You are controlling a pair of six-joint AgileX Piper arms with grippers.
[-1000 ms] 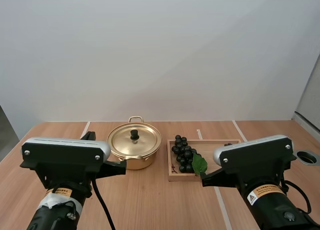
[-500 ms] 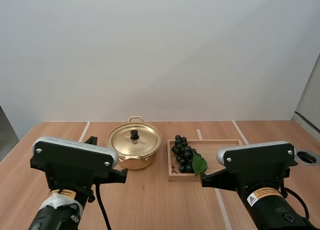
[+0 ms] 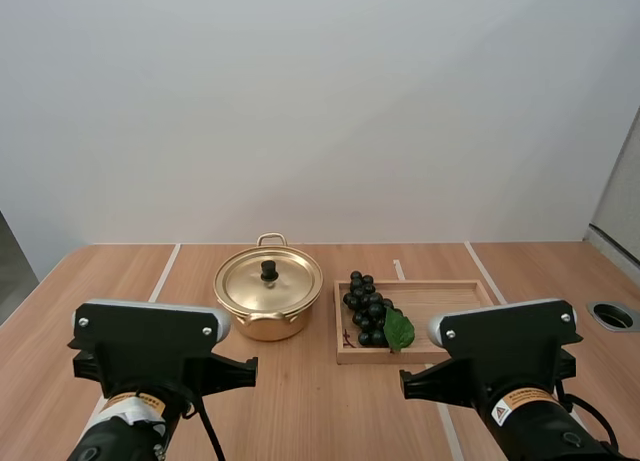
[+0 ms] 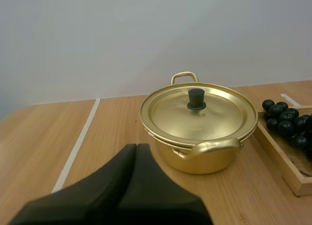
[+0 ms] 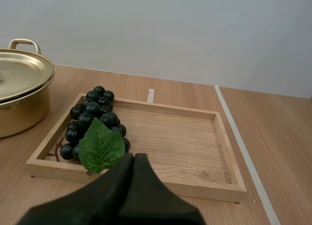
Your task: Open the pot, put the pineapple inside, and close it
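The left gripper (image 4: 136, 152) is clenched on nothing, its fingers pressed into one dark wedge, and sits near the pot (image 3: 268, 301). The right gripper (image 5: 134, 161) is likewise closed and empty, just short of the tray (image 5: 222, 152).

The lid (image 4: 199, 112) sits on the pot. No pineapple is to be seen; the fruit at hand is a bunch of grapes (image 5: 92, 125) lying at the tray's pot-side end. This fits a pot waiting to be opened; a closed pot with fruit already inside would look the same, though these grapes lie outside it.

The pot's inside is hidden by the lid. In the high view the arms' housings cover both grippers.
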